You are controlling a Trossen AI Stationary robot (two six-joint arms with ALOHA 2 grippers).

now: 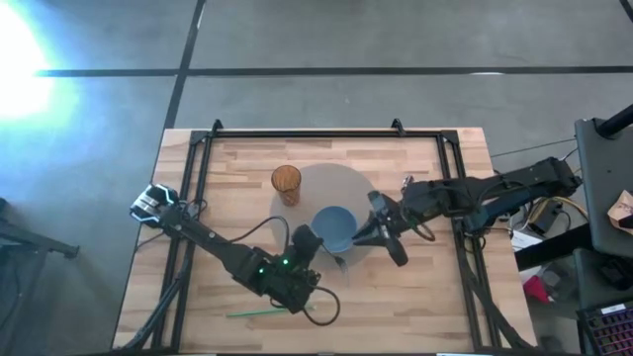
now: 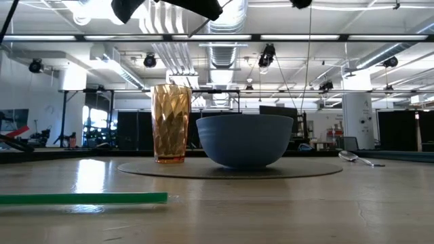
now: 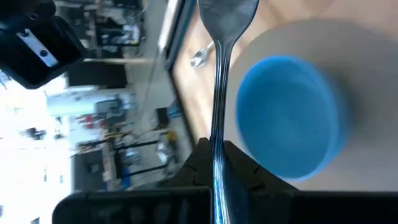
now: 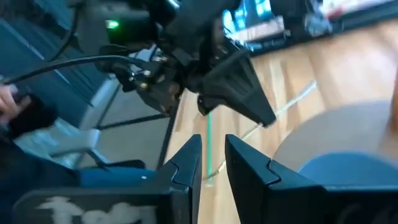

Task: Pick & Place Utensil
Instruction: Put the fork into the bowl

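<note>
My left gripper (image 1: 315, 245) hovers above the table just near-left of the blue bowl (image 1: 334, 225) and is shut on a metal utensil (image 3: 219, 68). Its broad head (image 3: 227, 15) points away past the bowl (image 3: 289, 118). The bowl and an amber cup (image 1: 287, 183) stand on a round grey mat (image 1: 341, 188). My right gripper (image 1: 374, 235) is raised beside the bowl's right side, open by a narrow gap (image 4: 212, 155) and empty. A spoon (image 2: 359, 159) lies on the table. My left gripper pinches the utensil's thin handle (image 3: 216, 124) between its two fingers, which lie along the handle. The utensil is lifted clear of the table and sticks straight out ahead of the fingers. How far back the handle reaches is hidden by the fingers.
A green straw (image 1: 267, 311) lies on the wood near the table's near edge, left of centre (image 2: 85, 198). The two grippers are close together on either side of the bowl. A black frame (image 1: 297, 131) runs along the table's far and side edges.
</note>
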